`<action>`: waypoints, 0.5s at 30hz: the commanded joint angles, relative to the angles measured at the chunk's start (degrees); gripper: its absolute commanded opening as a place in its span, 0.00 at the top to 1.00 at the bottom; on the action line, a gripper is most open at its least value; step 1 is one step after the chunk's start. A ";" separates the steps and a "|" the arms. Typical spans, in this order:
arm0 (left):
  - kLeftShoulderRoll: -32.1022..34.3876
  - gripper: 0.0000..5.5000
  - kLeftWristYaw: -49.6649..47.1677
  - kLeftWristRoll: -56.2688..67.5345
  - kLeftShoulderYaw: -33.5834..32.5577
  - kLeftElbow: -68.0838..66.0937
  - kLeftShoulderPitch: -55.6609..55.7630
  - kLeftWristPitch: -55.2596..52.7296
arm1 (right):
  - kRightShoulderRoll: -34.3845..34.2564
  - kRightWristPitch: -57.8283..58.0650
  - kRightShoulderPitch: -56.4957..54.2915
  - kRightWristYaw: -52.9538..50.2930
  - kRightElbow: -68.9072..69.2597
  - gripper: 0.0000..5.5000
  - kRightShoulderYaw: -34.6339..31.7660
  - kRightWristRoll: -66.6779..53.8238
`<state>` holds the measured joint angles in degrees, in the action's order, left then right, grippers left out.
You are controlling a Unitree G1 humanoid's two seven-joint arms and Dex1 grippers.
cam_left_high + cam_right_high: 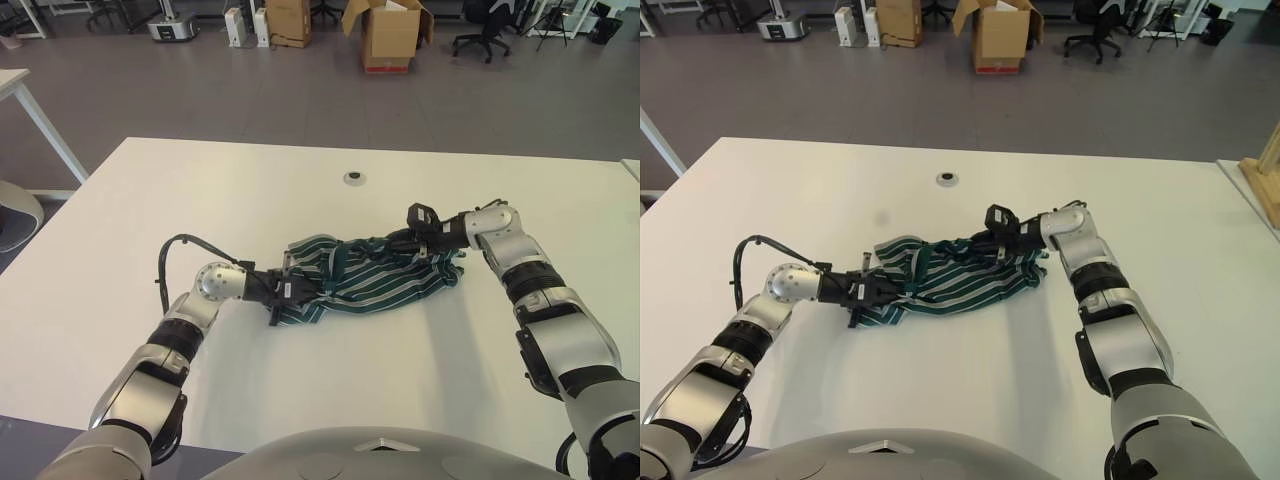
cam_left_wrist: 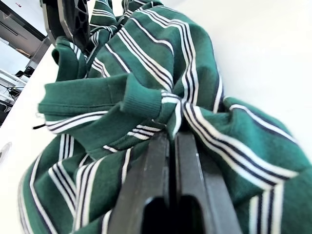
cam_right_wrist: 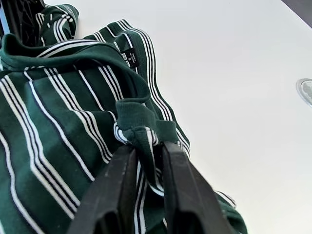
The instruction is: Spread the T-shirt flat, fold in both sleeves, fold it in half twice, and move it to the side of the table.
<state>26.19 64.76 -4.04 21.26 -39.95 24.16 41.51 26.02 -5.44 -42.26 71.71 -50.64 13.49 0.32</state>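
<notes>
While the T-shirt [image 1: 375,280] lies bunched and rumpled near the middle of the table [image 1: 200,190], nothing of the task looks finished: it is not spread flat, no sleeve is folded in, and the two half-folds and the move to the side are yet to come. The left gripper [image 1: 292,290] is pinched tight on a fold of cloth at the shirt's left end, and the right gripper [image 1: 408,240] is clamped on a ribbed edge at its right end, so I judge this the opening step of spreading.
</notes>
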 commanded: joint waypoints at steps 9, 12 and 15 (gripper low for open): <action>-1.08 1.00 -2.77 15.46 -15.06 -3.90 10.17 -19.68 | 1.81 4.59 4.40 -9.60 10.32 0.99 -11.21 -7.15; -1.30 1.00 -2.12 21.30 -19.49 0.71 14.04 -27.15 | 2.36 11.22 4.60 -14.21 19.25 0.99 -18.73 -14.37; -1.85 1.00 -3.31 23.37 -21.49 4.49 18.27 -30.80 | 0.93 16.75 3.07 -20.18 27.42 0.99 -24.57 -20.78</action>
<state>24.66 62.15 18.45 0.90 -37.12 39.24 12.02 27.72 8.64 -37.66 54.74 -27.01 -8.26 -17.69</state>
